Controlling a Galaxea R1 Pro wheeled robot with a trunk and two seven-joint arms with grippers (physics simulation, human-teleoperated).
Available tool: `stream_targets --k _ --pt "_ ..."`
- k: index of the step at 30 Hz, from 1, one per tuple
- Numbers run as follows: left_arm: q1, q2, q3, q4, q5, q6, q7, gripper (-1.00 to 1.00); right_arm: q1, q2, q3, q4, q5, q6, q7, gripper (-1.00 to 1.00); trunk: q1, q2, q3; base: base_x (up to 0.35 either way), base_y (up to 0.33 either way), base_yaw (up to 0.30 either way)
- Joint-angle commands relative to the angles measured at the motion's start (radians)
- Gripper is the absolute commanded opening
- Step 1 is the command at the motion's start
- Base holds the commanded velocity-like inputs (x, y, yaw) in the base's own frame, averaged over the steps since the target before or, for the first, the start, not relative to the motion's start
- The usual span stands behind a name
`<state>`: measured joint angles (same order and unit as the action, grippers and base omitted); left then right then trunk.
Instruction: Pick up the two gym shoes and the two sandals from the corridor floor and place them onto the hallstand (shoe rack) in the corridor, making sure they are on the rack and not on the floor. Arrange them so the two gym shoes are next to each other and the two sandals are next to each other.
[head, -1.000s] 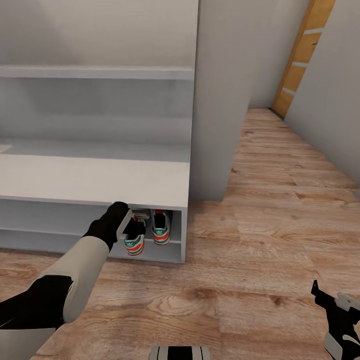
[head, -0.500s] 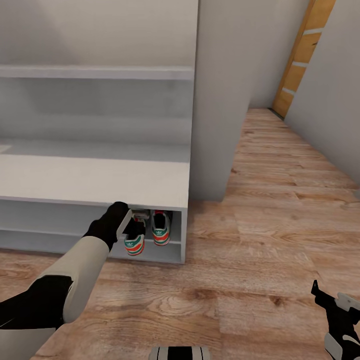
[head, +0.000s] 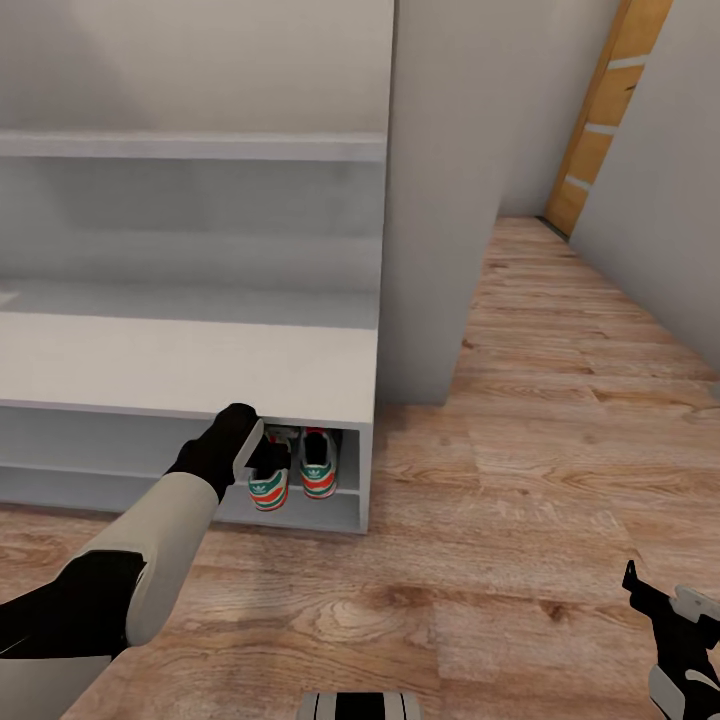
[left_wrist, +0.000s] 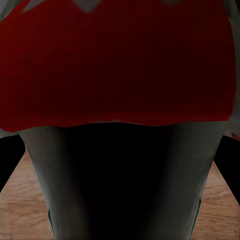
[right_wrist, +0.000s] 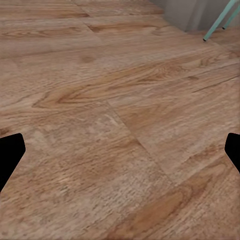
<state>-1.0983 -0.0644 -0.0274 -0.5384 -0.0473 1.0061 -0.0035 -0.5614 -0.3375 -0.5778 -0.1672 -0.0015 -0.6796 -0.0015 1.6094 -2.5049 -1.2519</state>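
my right gripper hangs low over the corridor floor, fingers spread wide, nothing between them; further out my left gripper is at the hallstand, reaching into the shelf at its right end, closed around the heel of one gym shoe; up close it's just red tongue and dark opening; the other gym shoe sits just beside it, same shelf, heels out
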Motion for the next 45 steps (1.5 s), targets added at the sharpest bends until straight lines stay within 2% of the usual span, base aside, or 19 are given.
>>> stream_targets --k 1,45 --pt "0.000 0.000 0.000 0.000 0.000 0.000 0.000 -1.00 0.000 0.000 0.000 0.000 0.000 0.000 0.000 1.00 0.000 0.000 0.000 0.001 0.000 0.000" --pt "0.000 0.000 -0.001 0.000 0.000 0.000 0.000 -1.00 0.000 0.000 0.000 0.000 0.000 0.000 0.000 1.00 0.000 0.000 0.000 0.019 0.000 0.000"
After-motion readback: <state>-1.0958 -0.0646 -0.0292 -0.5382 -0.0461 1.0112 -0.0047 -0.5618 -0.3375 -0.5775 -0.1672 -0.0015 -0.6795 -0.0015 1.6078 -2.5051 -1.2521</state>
